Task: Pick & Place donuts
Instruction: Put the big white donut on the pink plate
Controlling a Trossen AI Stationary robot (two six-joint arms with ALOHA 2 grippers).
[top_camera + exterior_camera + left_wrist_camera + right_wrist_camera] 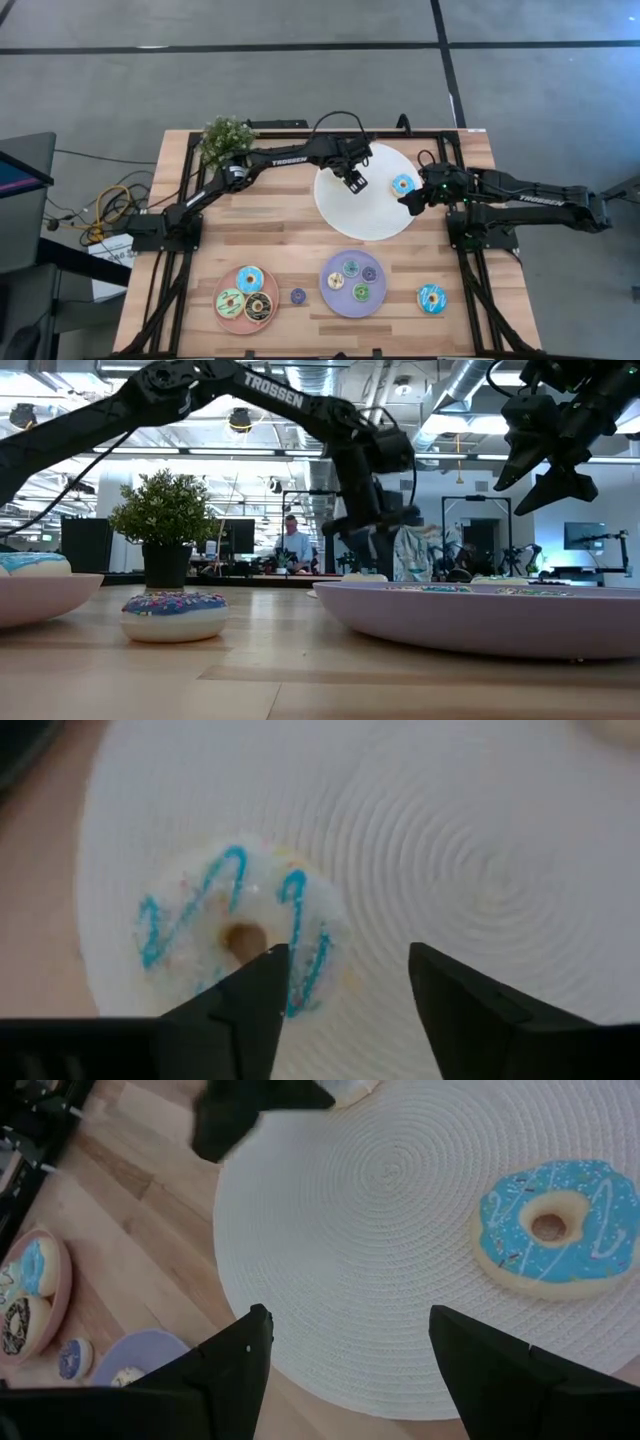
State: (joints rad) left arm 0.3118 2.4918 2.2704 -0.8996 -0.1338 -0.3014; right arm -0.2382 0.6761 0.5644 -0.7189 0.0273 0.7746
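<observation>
While your left gripper [340, 1010] hovers with fingers apart over it, the white-iced ring donut with blue zigzag stripes [240, 932] lies on the round woven white plate [368, 222]. Your right gripper [345, 1360] is likewise apart. "TROSSEN" marks both arms.

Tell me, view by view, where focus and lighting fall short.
Low view: bright ceiling lights leave the arms as dark silhouettes, and the purple plate up close looks soft. Left wrist view: the white donut is blurred, but the pincer fingers are fairly sharp. High view: even light, soft shadows. Right wrist view: the blue donut is crisp.
</observation>
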